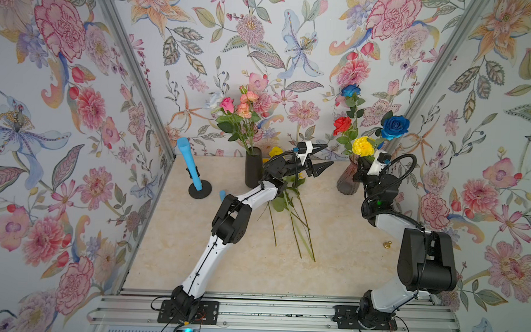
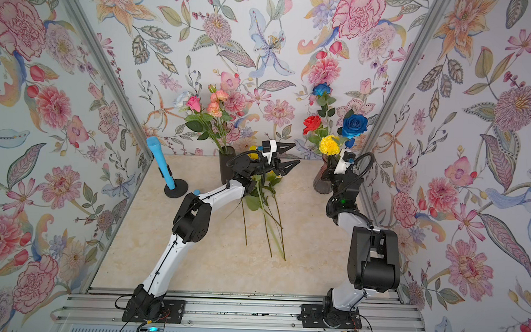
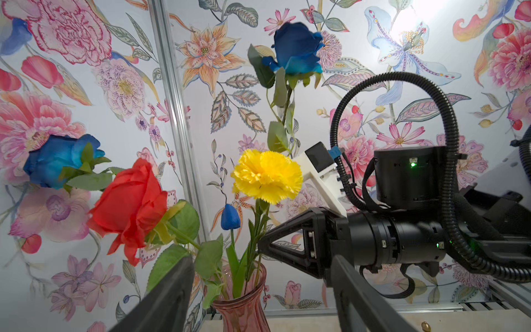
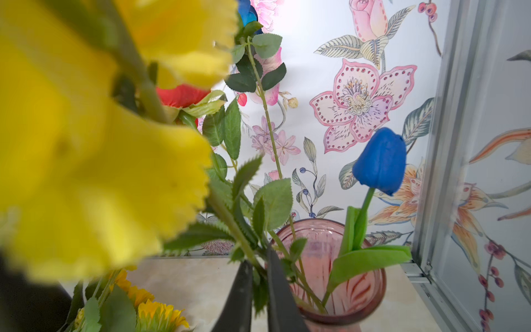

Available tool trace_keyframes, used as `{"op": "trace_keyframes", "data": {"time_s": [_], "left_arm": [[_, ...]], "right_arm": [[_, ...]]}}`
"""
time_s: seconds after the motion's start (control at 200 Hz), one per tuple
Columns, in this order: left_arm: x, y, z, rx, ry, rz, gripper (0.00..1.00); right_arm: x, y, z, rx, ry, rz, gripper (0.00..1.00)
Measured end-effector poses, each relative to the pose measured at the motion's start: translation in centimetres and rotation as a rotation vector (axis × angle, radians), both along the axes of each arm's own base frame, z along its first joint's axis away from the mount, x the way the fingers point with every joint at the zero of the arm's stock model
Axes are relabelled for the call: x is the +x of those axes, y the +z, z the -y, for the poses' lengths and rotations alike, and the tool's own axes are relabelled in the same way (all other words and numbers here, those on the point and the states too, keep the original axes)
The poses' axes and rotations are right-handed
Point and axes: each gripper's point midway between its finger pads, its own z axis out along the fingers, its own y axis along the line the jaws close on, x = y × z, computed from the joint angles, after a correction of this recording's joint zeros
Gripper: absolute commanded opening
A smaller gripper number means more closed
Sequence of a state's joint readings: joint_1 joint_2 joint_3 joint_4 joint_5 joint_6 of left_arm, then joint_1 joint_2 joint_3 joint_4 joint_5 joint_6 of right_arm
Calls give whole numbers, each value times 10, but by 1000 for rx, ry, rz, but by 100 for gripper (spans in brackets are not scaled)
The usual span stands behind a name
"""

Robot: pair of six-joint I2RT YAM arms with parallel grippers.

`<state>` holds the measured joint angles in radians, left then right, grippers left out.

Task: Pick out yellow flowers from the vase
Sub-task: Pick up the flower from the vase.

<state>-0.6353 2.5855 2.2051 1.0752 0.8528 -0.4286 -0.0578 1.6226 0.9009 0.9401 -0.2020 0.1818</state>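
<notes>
A ruffled yellow flower point(image 1: 362, 146) point(image 3: 267, 175) stands in the pink glass vase point(image 1: 347, 183) point(image 3: 244, 307) at the back right, among blue roses point(image 1: 394, 127) and a red rose point(image 1: 342, 124). My right gripper point(image 1: 362, 164) point(image 4: 258, 276) is shut on its green stem just above the vase's rim point(image 4: 373, 284). Several other yellow flowers point(image 1: 290, 204) lie on the table in the middle, their heads partly under my left arm; sunflower heads point(image 4: 155, 313) show in the right wrist view. My left gripper point(image 1: 320, 158) point(image 3: 261, 260) hangs open and empty above them, facing the pink vase.
A black vase point(image 1: 253, 169) with pink and peach roses stands at the back centre. A blue cone on a black stand point(image 1: 197, 179) sits at the back left, a small blue piece point(image 1: 223, 193) beside my left arm. A small brass knob point(image 1: 387, 245) lies near my right arm.
</notes>
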Motion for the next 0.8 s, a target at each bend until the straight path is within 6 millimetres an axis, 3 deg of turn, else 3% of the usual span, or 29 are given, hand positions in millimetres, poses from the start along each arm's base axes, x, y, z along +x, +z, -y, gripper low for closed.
{"op": "trace_keyframes", "data": {"time_s": [0.17, 0.275, 0.62, 0.801], "left_arm": [[11, -40, 15, 65, 1, -62, 78], [9, -48, 23, 85, -2, -64, 79], [-7, -39, 36, 80, -17, -19, 80], [-9, -15, 36, 34, 0, 43, 81]], "right_arm": [[-5, 3, 8, 35, 14, 3, 12], [-8, 7, 8, 47, 30, 14, 12], [-18, 17, 3, 44, 53, 39, 11], [-23, 26, 1, 39, 66, 60, 11]]}}
